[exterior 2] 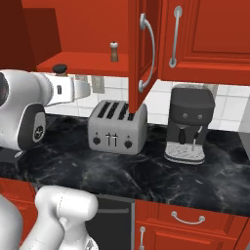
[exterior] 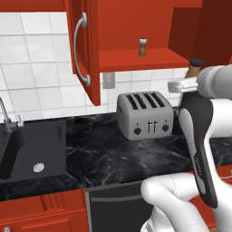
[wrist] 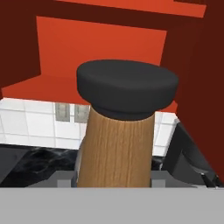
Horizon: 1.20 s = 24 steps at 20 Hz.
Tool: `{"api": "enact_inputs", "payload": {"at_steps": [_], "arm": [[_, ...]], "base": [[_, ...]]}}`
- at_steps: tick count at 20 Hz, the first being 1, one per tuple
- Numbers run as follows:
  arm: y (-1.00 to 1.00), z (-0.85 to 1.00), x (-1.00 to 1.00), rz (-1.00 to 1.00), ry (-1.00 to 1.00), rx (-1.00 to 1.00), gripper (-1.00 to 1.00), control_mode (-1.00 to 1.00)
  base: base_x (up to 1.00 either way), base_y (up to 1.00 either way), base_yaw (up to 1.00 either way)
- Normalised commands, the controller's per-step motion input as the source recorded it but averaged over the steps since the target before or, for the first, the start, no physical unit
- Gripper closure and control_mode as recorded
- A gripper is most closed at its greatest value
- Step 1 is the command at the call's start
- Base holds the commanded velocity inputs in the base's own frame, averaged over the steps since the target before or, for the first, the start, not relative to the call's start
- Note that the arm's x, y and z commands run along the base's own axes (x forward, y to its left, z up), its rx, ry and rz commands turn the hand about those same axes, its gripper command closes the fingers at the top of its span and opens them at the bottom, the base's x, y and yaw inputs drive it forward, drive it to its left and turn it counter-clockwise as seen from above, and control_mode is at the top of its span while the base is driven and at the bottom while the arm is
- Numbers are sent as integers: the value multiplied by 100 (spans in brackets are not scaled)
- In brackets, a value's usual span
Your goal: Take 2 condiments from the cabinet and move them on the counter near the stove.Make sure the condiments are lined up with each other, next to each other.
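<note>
Cabinet [exterior: 136,27]: glossy red wall unit, its door [exterior: 84,47] swung open, its red inner shelf [exterior: 140,59] exposed.
On the shelf: one small brown mill with a pale grey top [exterior: 142,47], upright, alone near the middle of the shelf.
Dark-capped mill [wrist: 124,131]: upright between the fingers, in front of the shelf's edge and above the counter [exterior: 113,154]; its black cap rises above the grip.
Gripper [wrist: 114,178]: closed partway on the wooden body of the dark-capped mill, one grey pad [wrist: 65,180] against each side.
Mill relative to toaster [exterior: 145,115]: held higher than it, off to its stove-less right side in the left base view.
Counter: carries the toaster and a dark coffee machine [exterior 2: 188,124]; sink basin [exterior: 27,154] at the left.
</note>
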Motion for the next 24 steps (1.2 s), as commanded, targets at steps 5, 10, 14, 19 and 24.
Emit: {"api": "enact_inputs", "payload": {"at_steps": [5, 10, 14, 19, 24], "arm": [[0, 0, -25, -10, 0, 0, 100, -100], [-4, 0, -11, -3, 0, 0, 100, -100], [-7, 0, -4, 0, 0, 0, 100, -100], [-1, -1, 0, 0, 0, 0, 100, 100], [0, 0, 0, 0, 0, 0, 100, 100]], "base": [[0, 0, 0], [0, 0, 0], [0, 0, 0], [0, 0, 0], [-10, 0, 1]]}}
